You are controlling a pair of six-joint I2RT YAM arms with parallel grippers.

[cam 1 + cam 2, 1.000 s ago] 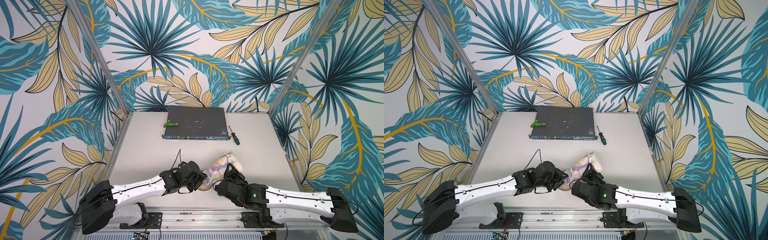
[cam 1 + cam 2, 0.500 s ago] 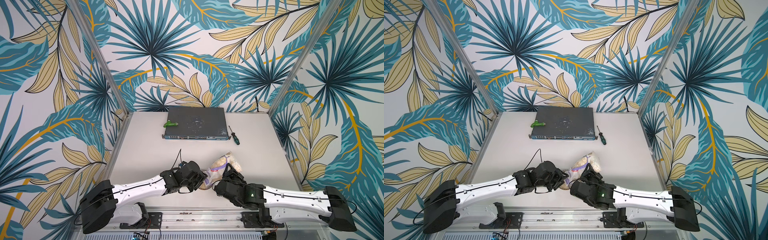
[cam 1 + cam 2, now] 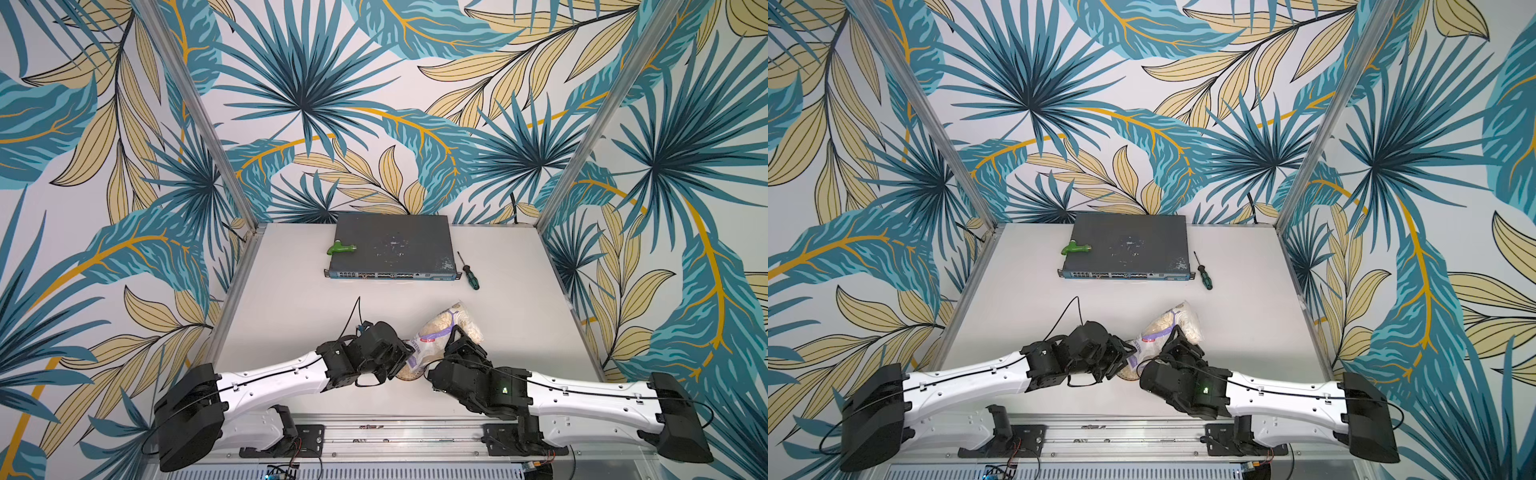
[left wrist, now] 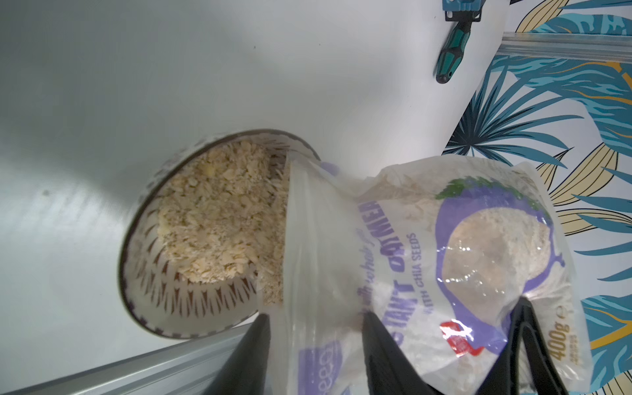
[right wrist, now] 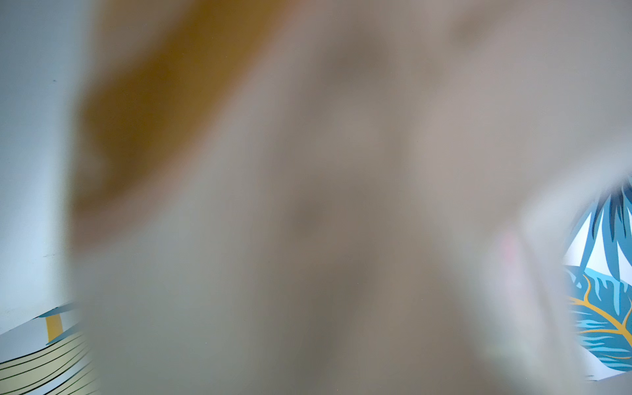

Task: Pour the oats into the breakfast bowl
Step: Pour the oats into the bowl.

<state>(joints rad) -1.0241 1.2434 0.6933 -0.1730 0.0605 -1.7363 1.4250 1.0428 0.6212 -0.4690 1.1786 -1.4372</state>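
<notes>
- Fingers point(image 4: 254, 355) of left gripper point(image 4: 314, 319) closed on the mouth end of the pouch point(image 4: 478, 239), clear plastic pinched between them. Both top views put this gripper at the pouch's low end.
- bowl point(image 4: 205, 297) just past the left fingertips, sitting on table point(image 3: 291, 316). Patterned inside, partly filled with oats point(image 4: 212, 219).
- pouch tilted, open end down, touching the bowl rim. Oats run from the mouth into the heap in the bowl, more oats in the raised far end.
- right gripper point(image 3: 459, 338) clamped around the pouch middle, one finger across it in both top views. Right wrist view is all blur.
- Well beyond both grippers: green tool point(image 3: 341, 248) on left corner of network switch point(image 3: 390, 245), screwdriver point(image 3: 469, 272) just beside its right end.
</notes>
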